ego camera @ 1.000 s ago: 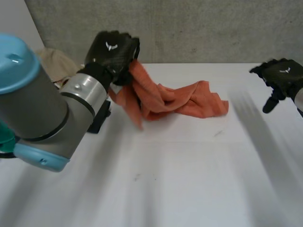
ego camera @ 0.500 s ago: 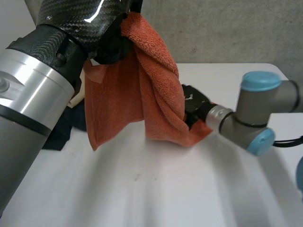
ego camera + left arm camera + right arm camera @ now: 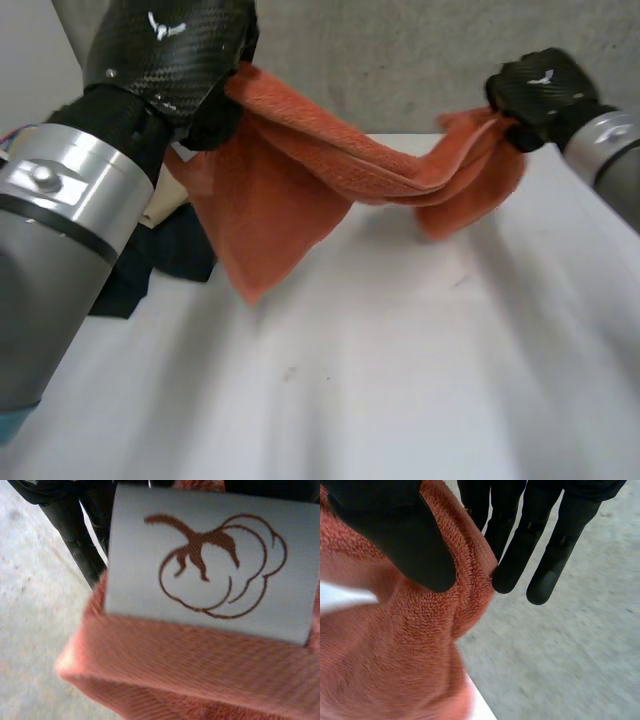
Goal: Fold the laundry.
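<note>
An orange towel [image 3: 330, 160] hangs twisted in the air above the white table [image 3: 400, 380], stretched between both hands. My left hand [image 3: 170, 50] is raised at the left and shut on one end, from which a flap droops toward the table. In the left wrist view the towel [image 3: 190, 665] carries a white label [image 3: 210, 560] with a brown cotton mark, just under my left hand [image 3: 85, 555]. My right hand [image 3: 540, 85] grips the other end at the far right. In the right wrist view the thumb of that hand [image 3: 405, 535] pinches the towel [image 3: 385, 650] against the fingers [image 3: 520, 555].
A dark garment [image 3: 160, 260] lies on the table's left side, below the left arm, with a pale cloth [image 3: 165, 208] beside it. A grey concrete wall [image 3: 400, 60] rises behind the table.
My right hand closed on the towel's low end and lifted it up and to the right. The towel went from a hanging bunch to a span between both hands.
</note>
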### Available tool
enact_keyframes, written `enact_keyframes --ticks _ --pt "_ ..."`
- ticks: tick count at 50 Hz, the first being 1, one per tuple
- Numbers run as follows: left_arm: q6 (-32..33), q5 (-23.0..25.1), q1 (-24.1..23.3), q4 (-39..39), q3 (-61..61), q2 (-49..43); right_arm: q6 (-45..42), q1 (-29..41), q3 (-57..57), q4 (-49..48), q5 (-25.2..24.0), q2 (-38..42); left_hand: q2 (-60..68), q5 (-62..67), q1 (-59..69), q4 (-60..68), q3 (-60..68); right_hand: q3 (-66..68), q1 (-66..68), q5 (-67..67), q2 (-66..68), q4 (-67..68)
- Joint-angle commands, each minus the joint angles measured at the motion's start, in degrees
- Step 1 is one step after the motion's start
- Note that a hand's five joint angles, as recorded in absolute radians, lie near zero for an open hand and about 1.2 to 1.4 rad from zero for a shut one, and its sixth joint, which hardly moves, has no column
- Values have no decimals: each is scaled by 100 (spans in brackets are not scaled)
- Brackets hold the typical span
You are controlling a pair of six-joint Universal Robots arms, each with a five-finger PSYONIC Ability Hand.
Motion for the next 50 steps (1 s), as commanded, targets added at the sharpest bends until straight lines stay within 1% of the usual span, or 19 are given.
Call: enact_keyframes --ticks 1,6,8,10,12,16,18,20,21,24,25,30,34,36,37,41,43,48,50 --pt "-43 -26 206 343 -95 -1029 12 20 1525 339 374 -862 1136 1399 1557 1115 1155 1208 1694 1539 1298 1149" --pt "-43 -52 170 492 1 -1847 56 222 2290 603 778 -757 1136 1399 1557 1115 1155 1208 1694 1539 1298 1149" --pt "-43 -43 170 528 62 -2145 21 467 2361 743 918 -495 1136 1399 1557 1115 1155 1064 1550 1395 1154 1005" --pt "-43 -52 162 528 115 -2278 12 574 2265 752 1050 -318 1136 1399 1557 1115 1155 -1398 -913 -1068 -1309 -1457" --pt "-43 -52 135 528 159 -2340 64 539 2029 779 1191 -203 1136 1399 1557 1115 1155 -2599 -2114 -2268 -2509 -2658" --pt "-43 -52 21 528 177 -2349 -23 197 1606 919 1236 -211 1136 1399 1557 1115 1155 -3276 -2790 -2945 -3186 -3335" --pt "-43 -52 3 519 169 -2297 -84 -67 1386 1278 1192 -211 1136 1399 1557 1115 1155 -3730 -3245 -3399 -3640 -3789" --pt "-43 -52 3 519 151 -2279 -146 -225 1246 1595 1070 -229 1136 1399 1557 1115 1155 -3815 -3330 -3484 -3725 -3874" --pt "-43 -61 -5 519 151 -2253 -233 -356 1071 1857 912 -229 1136 1399 1557 1115 1155 -3832 -3347 -3501 -3742 -3891" --pt "-51 -61 3 510 107 -2112 -427 -542 833 2228 613 -229 1136 1399 1557 1115 1155 -3815 -3330 -3485 -3726 -3874" --pt "-51 -61 3 510 90 -2077 -645 -638 728 2368 412 -229 1136 1399 1557 1115 1155 -3798 -3313 -3468 -3709 -3858" --pt "-113 -52 3 484 -86 -1866 -1463 -841 586 2440 -29 -246 1136 1399 1557 1115 1155 -3697 -3212 -3367 -3608 -3756" --pt "-201 -43 3 492 -279 -1690 -1824 -797 419 2396 -144 -80 1136 1399 1557 1115 1155 -3748 -3262 -3417 -3658 -3807" --pt "-218 -43 3 501 -350 -1637 -1877 -788 332 2335 -162 113 1136 1399 1557 1115 1155 -3781 -3296 -3451 -3692 -3840" --pt "-218 -43 3 501 -428 -1585 -1912 -788 201 2213 -188 375 1136 1399 1557 1115 1155 -3815 -3330 -3484 -3725 -3874" --pt "-227 -34 3 510 -596 -1444 -1948 -797 -177 1948 -232 955 1136 1399 1557 1115 1155 -3849 -3364 -3518 -3759 -3908" --pt "-227 -34 -5 519 -657 -1409 -1948 -788 -266 1904 -276 1124 1136 1399 1557 1115 1155 -3849 -3364 -3518 -3759 -3908" --pt "-236 -34 -14 528 -737 -1330 -1974 -779 -486 1895 -591 1773 1136 1399 1557 1115 1155 -3698 -3213 -3368 -3609 -3757" --pt "-236 -34 -5 528 -746 -1321 -1974 -779 -504 1851 -645 1924 1136 1399 1557 1115 1155 -3547 -3062 -3216 -3457 -3606"
